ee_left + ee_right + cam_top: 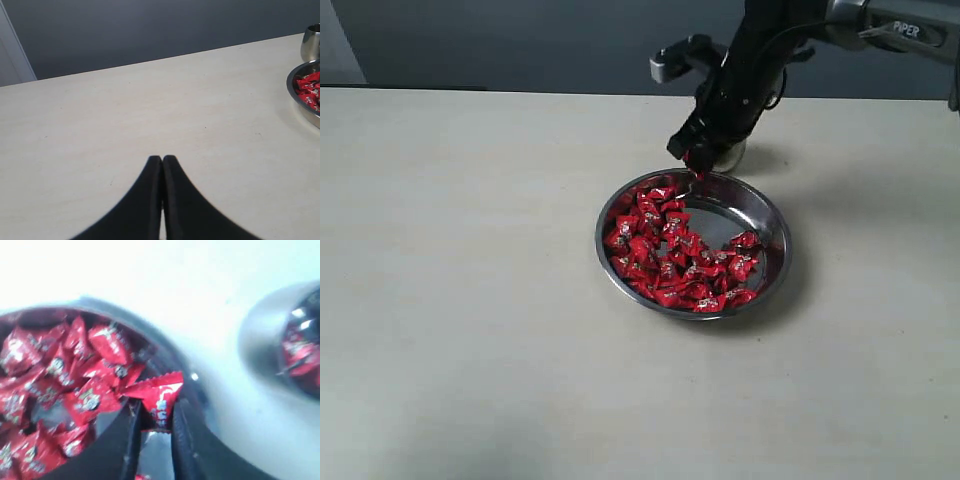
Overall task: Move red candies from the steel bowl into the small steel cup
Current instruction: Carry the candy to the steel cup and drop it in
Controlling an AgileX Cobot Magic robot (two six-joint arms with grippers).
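The steel bowl (pixel 775 235) sits mid-table, full of red candies (pixel 670 255). My right gripper (pixel 695 158) hangs over the bowl's far rim, shut on one red candy (pixel 160 397) that sticks out between its fingers. Just behind it, mostly hidden by the arm, stands the small steel cup (pixel 732 155); in the right wrist view the small steel cup (pixel 260 340) shows red inside. My left gripper (pixel 162 161) is shut and empty over bare table, far from the bowl (pixel 300 102), and does not show in the exterior view.
A pale table (pixel 470 300) stretches wide to the left and front of the bowl. A dark wall (pixel 520 40) runs behind the table's far edge.
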